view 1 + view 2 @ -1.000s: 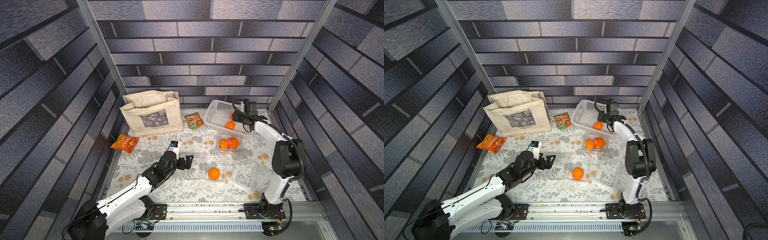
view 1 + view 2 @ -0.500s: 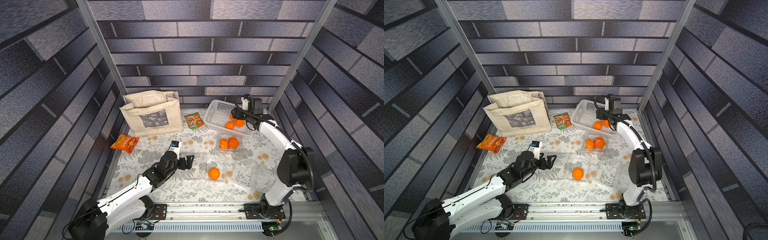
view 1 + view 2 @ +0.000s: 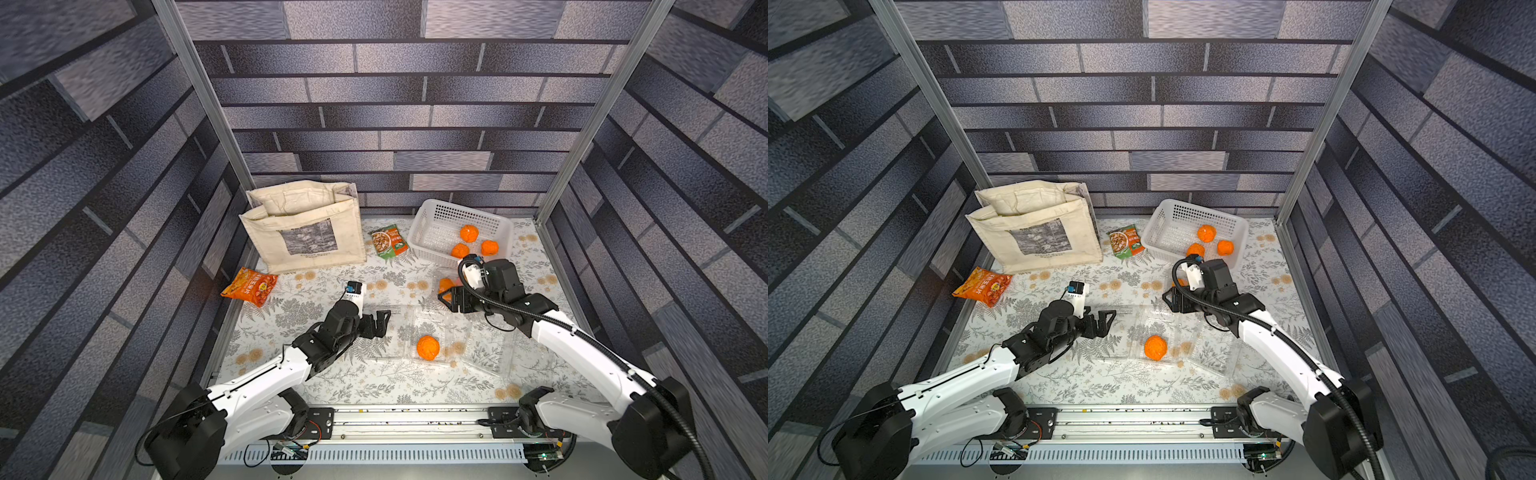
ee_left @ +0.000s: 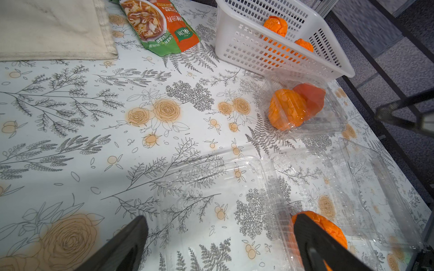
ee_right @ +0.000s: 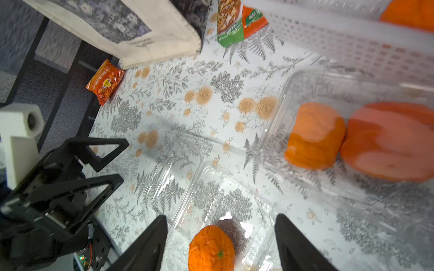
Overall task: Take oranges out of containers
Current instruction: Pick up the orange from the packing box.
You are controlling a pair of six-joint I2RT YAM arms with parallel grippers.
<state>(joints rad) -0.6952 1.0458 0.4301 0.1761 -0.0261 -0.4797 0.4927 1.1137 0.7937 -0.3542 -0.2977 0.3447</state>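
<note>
Lone orange (image 3: 428,347) in open clamshell box (image 3: 442,321).
Right gripper (image 3: 451,301), jaws parted and empty, hovers over the box's far edge, fruit framed between them; left gripper (image 3: 380,322) gapes empty beside the box.

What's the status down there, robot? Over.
Left gripper, right gripper open, both empty. One orange in open container, two oranges in shut container, three oranges in white basket. Nothing blocking.

2 white arms (image 3: 257,374), black joints (image 3: 328,332), ribbed cables (image 3: 590,346)

Right pincer (image 3: 445,300) withdrawn from basket (image 3: 440,224); three oranges (image 3: 468,233) now inside
</note>
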